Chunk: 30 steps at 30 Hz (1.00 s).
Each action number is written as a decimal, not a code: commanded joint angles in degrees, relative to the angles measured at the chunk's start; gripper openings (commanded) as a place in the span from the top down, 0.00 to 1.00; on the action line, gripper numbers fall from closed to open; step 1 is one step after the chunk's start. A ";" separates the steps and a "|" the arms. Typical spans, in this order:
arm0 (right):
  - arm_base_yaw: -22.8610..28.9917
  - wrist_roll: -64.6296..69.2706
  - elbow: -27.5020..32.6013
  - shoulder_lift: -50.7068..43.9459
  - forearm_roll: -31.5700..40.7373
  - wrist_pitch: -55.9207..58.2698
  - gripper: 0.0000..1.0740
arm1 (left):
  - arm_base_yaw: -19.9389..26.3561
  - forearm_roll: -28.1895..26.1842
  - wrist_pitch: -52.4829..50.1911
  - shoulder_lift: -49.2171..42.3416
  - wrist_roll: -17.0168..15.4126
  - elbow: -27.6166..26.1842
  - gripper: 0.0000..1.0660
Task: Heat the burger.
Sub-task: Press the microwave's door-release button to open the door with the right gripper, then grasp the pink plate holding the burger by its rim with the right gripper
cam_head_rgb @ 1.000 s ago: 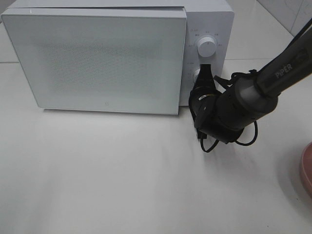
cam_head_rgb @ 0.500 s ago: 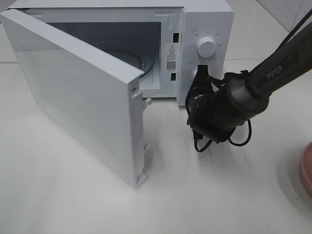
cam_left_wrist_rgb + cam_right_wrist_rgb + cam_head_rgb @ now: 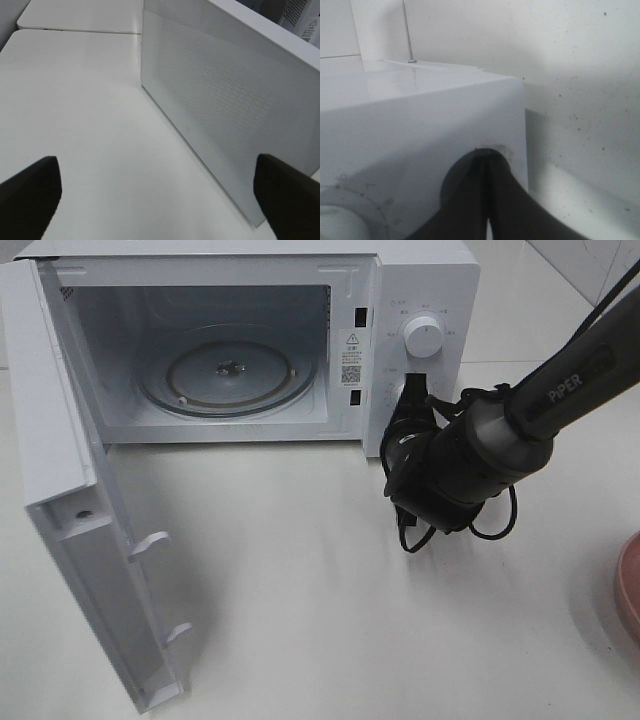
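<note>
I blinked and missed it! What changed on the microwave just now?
The microwave door swung wide open to the left, so the round glass tray inside now shows. Nothing was grabbed or dropped. The right hand stayed shut at the control panel, and the pink plate did not move.

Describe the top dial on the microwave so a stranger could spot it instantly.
Find the white microwave with its door wide open. On the panel right of the cavity sits the top dial, round and white. Unlike the spot below, it is not covered by the right gripper.
</note>
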 commanded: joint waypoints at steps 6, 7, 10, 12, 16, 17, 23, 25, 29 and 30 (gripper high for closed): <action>-2.01 0.29 0.40 -3.09 -9.40 2.52 1.00 | -0.34 -0.11 -0.34 -1.15 0.23 0.00 0.06; -2.01 0.29 0.40 -3.09 -9.40 2.52 1.00 | -0.34 -0.11 -0.34 -1.15 0.23 0.00 0.06; -2.01 0.29 1.89 -4.18 -9.68 3.15 1.00 | -0.34 -0.11 -0.34 -1.15 0.17 0.00 0.06; -2.01 0.11 2.52 -4.64 -9.68 3.61 1.00 | -0.34 -0.11 -0.34 -1.15 0.23 0.00 0.06; -2.01 -0.17 5.61 -6.76 -10.20 6.65 1.00 | -0.34 -0.11 -0.34 -1.15 0.23 0.00 0.06; -2.01 -0.17 5.61 -6.76 -10.20 6.65 1.00 | -0.34 -0.11 -0.34 -1.15 0.23 0.00 0.06; -2.01 -0.92 9.91 -10.26 -13.75 9.80 1.00 | -0.34 -0.11 -0.34 -1.15 0.23 0.00 0.06; -2.01 -3.78 11.69 -11.80 -14.44 11.63 1.00 | -0.34 -0.11 -0.34 -1.15 0.17 0.00 0.06; -2.01 -8.88 13.52 -14.04 -14.44 13.92 1.00 | -0.34 -0.11 -0.34 -1.15 0.17 0.00 0.06; -2.01 -13.12 14.55 -15.64 -14.95 15.76 1.00 | -0.34 -0.11 -0.34 -1.15 0.17 0.00 0.06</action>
